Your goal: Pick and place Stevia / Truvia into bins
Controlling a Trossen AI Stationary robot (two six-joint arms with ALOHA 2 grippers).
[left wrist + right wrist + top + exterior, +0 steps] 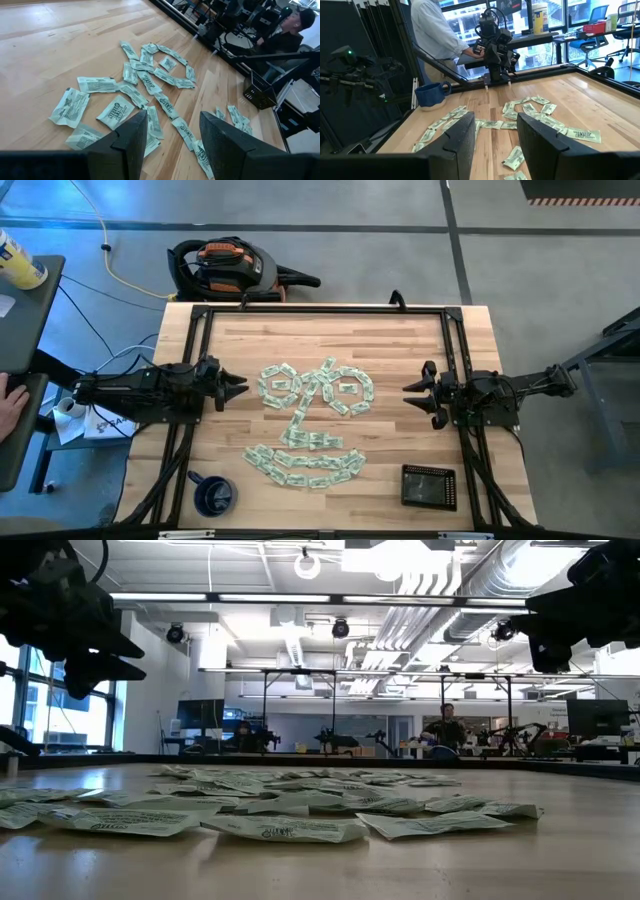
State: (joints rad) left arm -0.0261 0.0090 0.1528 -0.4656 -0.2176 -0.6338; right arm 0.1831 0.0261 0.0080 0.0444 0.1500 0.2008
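Pale wood planks make up the bench (400, 350), framed by a black rail along its edges. Both dark arms reach in from opposite sides and hang above the wood. The left gripper (235, 388) sits by the left edge of the sachet spread, its fingers (131, 137) parted with a clear gap between them and nothing held. The right gripper (418, 392) sits off the right edge of the spread, its fingers (457, 137) likewise apart and empty.

Between the two grippers lies the Stevia / Truvia (318, 440), many pale green and white sachets flat on the wood near the middle of the bench. They form a loose upper cluster with two ringed shapes and, nearer the front edge, a curved band. From the low view the sachets (290, 810) lie flat or slightly curled, overlapping in places.

Near the front right corner stands the black tray (429, 486), square and gridded, well apart from the sachets; none can be seen inside it. A dark blue mug (213, 494) rests near the front left corner.

Beyond the left side of the bench a person's hand (12, 398) rests on a dark side table.
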